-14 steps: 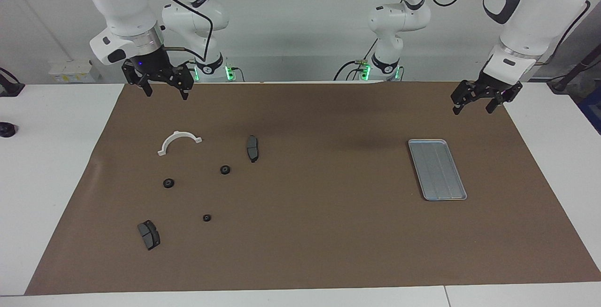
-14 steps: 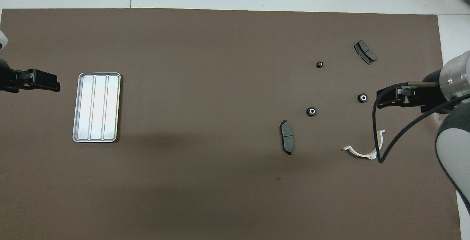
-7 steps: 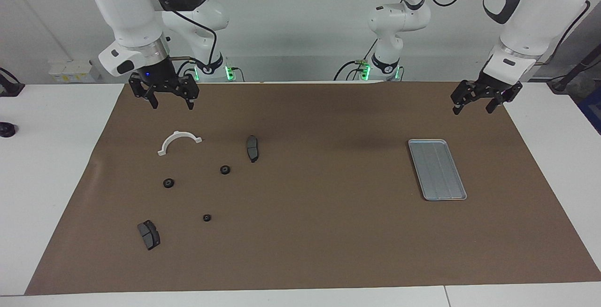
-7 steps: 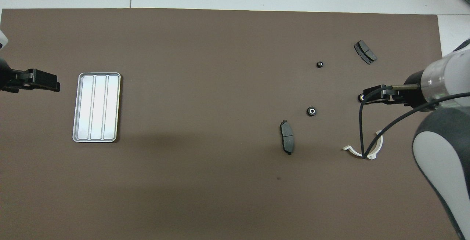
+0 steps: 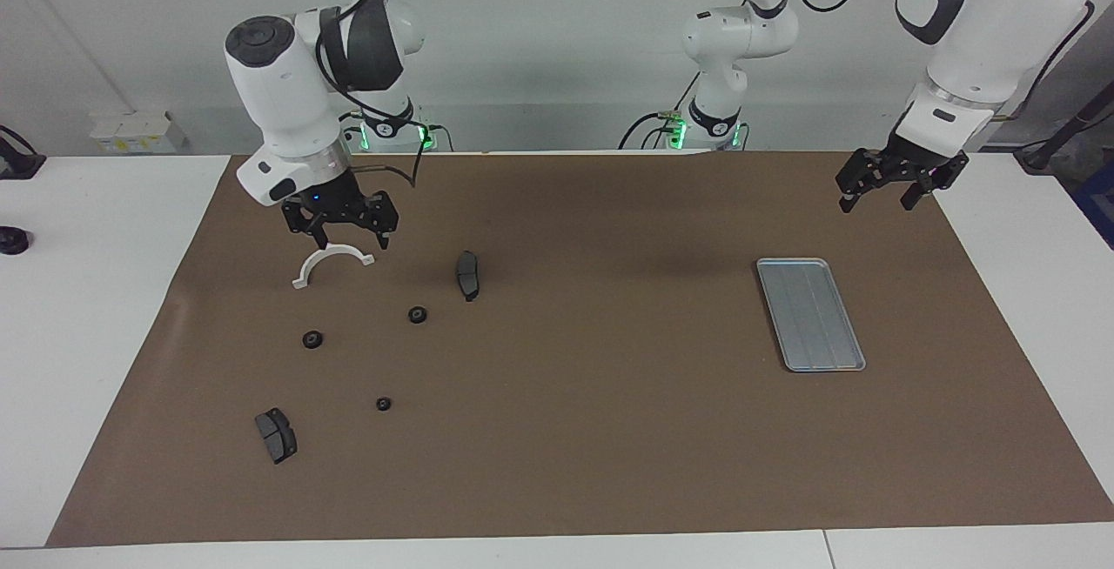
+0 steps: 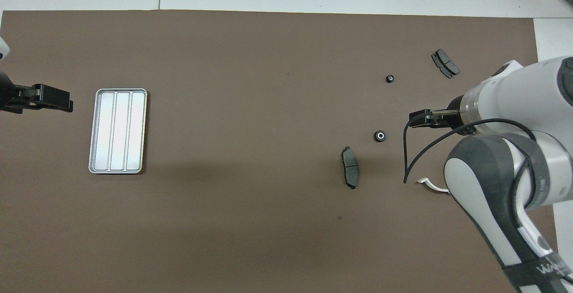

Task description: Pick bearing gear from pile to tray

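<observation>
The pile lies toward the right arm's end of the brown mat. It holds a white half-ring bracket (image 5: 333,263), two dark brake pads (image 5: 467,274) (image 5: 276,435) and three small black gears (image 5: 418,315) (image 5: 312,340) (image 5: 384,404). In the overhead view two gears (image 6: 380,135) (image 6: 390,78) show and my right arm hides the third. My right gripper (image 5: 352,242) is open and empty, raised high above the mat near the gears; it also shows in the overhead view (image 6: 418,119). The silver tray (image 5: 809,314) lies empty toward the left arm's end. My left gripper (image 5: 875,202) is open and waits above the mat's end near the tray.
The brown mat (image 5: 592,430) covers most of the white table. In the overhead view the tray (image 6: 117,131) lies beside my left gripper (image 6: 58,99), and only one end of the bracket (image 6: 429,184) shows past my right arm. A black cable loops from the right wrist.
My right arm has swung down and toward the tray's end of the mat, bringing its open gripper near the gears and lower. The left arm and all parts have not moved.
</observation>
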`<state>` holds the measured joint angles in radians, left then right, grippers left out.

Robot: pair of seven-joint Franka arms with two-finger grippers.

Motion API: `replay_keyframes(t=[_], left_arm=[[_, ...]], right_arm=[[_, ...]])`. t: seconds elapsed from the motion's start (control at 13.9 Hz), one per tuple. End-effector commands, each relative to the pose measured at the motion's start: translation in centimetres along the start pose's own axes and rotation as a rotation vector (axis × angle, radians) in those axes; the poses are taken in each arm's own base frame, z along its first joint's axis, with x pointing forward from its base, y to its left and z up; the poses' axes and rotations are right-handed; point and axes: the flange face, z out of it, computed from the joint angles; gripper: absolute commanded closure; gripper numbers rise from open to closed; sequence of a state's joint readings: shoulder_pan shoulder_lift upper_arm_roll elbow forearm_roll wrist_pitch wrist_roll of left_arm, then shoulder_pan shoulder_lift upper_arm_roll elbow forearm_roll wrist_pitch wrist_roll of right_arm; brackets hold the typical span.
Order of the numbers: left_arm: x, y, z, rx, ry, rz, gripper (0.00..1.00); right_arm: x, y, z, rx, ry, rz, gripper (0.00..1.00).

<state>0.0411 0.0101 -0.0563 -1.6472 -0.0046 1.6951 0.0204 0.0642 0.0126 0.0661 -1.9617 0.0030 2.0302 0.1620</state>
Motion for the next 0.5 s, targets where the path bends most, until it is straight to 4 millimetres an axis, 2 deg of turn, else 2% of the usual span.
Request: replay_keyframes(t=[0.0, 0.07, 0.22, 0.36, 0.43], left_arm=[[-0.8, -0.2, -0.1, 0.019, 0.009, 0.004, 0.00], [-0.9, -0.3, -0.2, 0.019, 0.011, 0.002, 0.00], [-0.8, -0.3, -0.1, 0.019, 0.009, 0.002, 0.00], [-0.8, -0.3, -0.1, 0.019, 0.009, 0.002, 0.00], [-0.8, -0.3, -0.1, 0.019, 0.011, 0.002, 0.00]], right_arm=[[1.2, 0.0, 4.2, 0.028, -0.005, -0.010, 0.00], [1.6, -0.1, 5.9, 0.030, 0.003, -0.011, 0.00], [1.5, -1.6, 9.4, 0.036, 0.023, -0.030, 0.00], [1.5, -1.7, 11.6, 0.038, 0.029, -0.029, 0.00], [1.4, -2.7, 12.7, 0.040, 0.027, -0.040, 0.00]])
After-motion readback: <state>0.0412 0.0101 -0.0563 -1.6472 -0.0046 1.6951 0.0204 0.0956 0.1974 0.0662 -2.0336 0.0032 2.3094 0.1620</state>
